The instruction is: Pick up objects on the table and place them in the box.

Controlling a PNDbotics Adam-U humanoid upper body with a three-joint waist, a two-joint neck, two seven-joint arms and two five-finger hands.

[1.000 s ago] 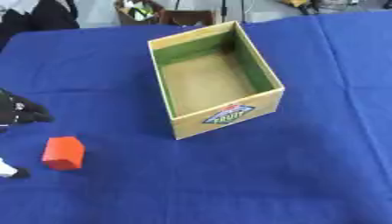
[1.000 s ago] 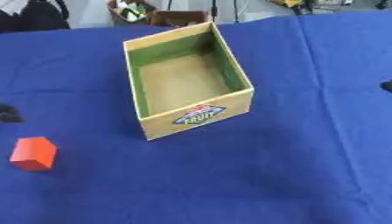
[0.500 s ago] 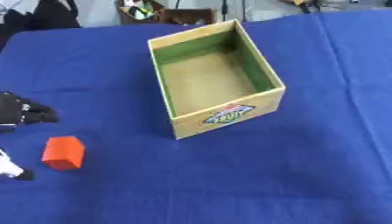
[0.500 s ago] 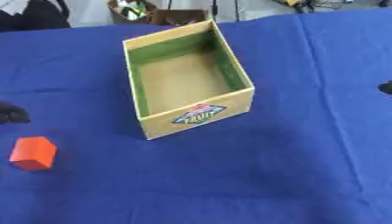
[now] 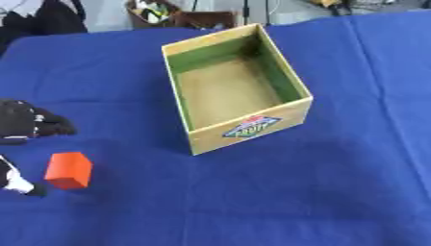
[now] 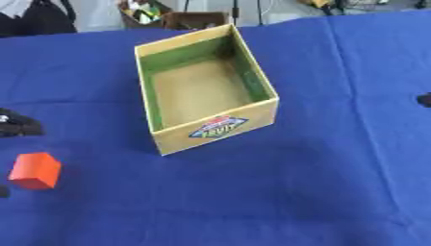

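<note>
Came in from the left edge: the left hand (image 5: 30, 126), black, hovering low over the blue tablecloth (image 5: 278, 192), fingers (image 5: 57, 128) pointing right toward the box. Seemed slightly bent and bunched together, though could not tell for certain whether curled or straight; held nothing. Showed a second dark-and-white part (image 5: 15, 178) lower down at the same edge, just beside the block, possibly a thumb, too cut off to identify.

Lay just below and right of those fingers, apart from them: an orange-red block (image 5: 69, 170), resting on the cloth, well short of the box and outside it.

Stood near the centre: an open cardboard box (image 5: 252, 130), turned askew, with green inner walls, a tan floor and a printed fruit label on its near wall. Contained nothing visible.

Peeked in at the far right edge of the right eye view: a small dark shape (image 6: 424, 100), probably the right hand, too little showing to tell its pose or whether its fingers were spread or closed.
</note>
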